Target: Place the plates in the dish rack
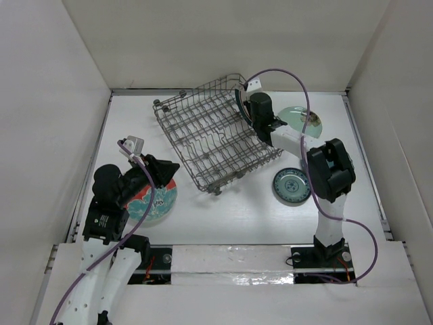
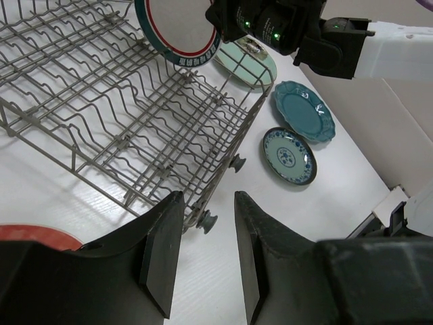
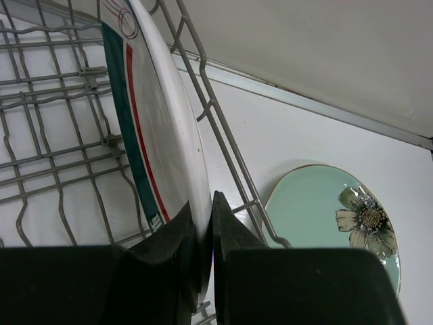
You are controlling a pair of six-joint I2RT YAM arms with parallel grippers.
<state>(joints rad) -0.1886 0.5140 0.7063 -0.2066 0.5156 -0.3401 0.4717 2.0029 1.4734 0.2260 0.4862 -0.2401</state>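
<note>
The grey wire dish rack [image 1: 210,135] sits tilted at the table's middle. My right gripper [image 3: 203,210] is shut on the rim of a white plate with teal and red rings [image 3: 162,122]. It holds that plate upright over the rack's far right corner [image 1: 241,101]. My left gripper [image 2: 208,198] is open and empty, high beside the rack's near corner. Under and left of it lies the red-and-teal floral plate [image 1: 154,201]. A mint plate with a flower [image 1: 302,120], a dark teal scalloped plate [image 2: 303,112] and a ring-pattern plate [image 1: 292,186] lie right of the rack.
White walls close in the table on three sides. The rack's small dark wheels [image 2: 206,221] stick out at its near edge. A purple cable [image 1: 291,78] loops above the right arm. The arm bases stand at the near edge.
</note>
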